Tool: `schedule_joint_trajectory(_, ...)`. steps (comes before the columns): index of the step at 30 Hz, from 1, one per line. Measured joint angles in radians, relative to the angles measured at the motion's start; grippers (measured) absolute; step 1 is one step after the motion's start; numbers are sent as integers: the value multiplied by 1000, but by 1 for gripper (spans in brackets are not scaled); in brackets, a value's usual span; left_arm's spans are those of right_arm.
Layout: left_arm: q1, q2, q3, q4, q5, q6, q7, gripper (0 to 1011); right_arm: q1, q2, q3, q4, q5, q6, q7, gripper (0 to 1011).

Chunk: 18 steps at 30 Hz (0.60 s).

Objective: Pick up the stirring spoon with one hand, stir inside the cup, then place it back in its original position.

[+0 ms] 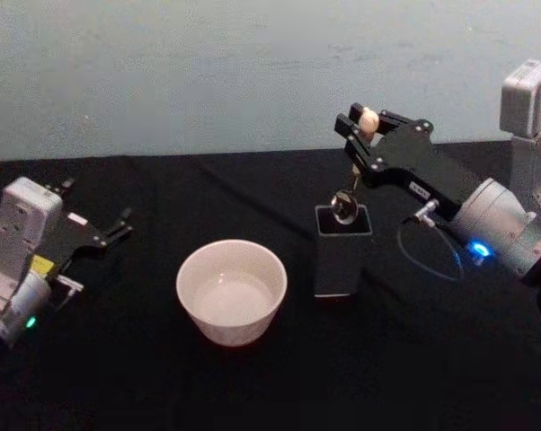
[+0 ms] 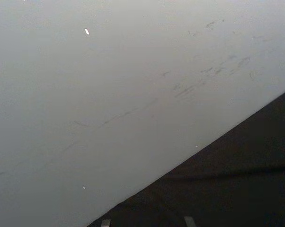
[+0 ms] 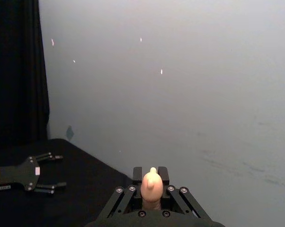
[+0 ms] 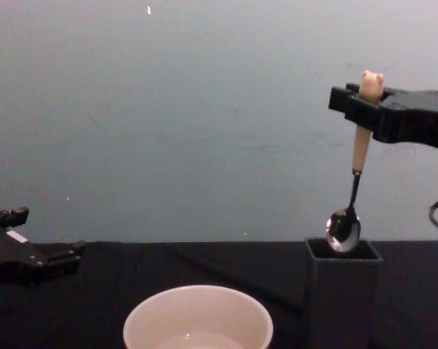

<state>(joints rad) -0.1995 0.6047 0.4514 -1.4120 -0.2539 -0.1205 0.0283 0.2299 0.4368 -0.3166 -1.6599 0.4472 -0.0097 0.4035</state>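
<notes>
The right end effector point(image 4: 364, 98) is clamped on the stirring spoon point(image 4: 353, 182) just above the holder point(image 4: 341, 294) — it should lower it in before letting go; the left end effector point(image 1: 118, 224), fingers apart, idles beyond the cup.

Both arms: silver-grey housings, black linkage pincers. Left pincer point(image 1: 118, 224) has a yellow label, white sticker, green LED. Right pincer point(image 1: 362, 126): white label, blue LED ring, thin looped cable, visible screws.

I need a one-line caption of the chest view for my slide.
Right gripper holds the stirring spoon upright, its bowl just above the dark holder, beside the cream cup.
</notes>
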Motion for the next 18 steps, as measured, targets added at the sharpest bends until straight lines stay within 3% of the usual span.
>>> schedule_joint_trajectory(18,0,0,0,0,0,0,0,1001,4,-54,-21,107,7,10,-6,205)
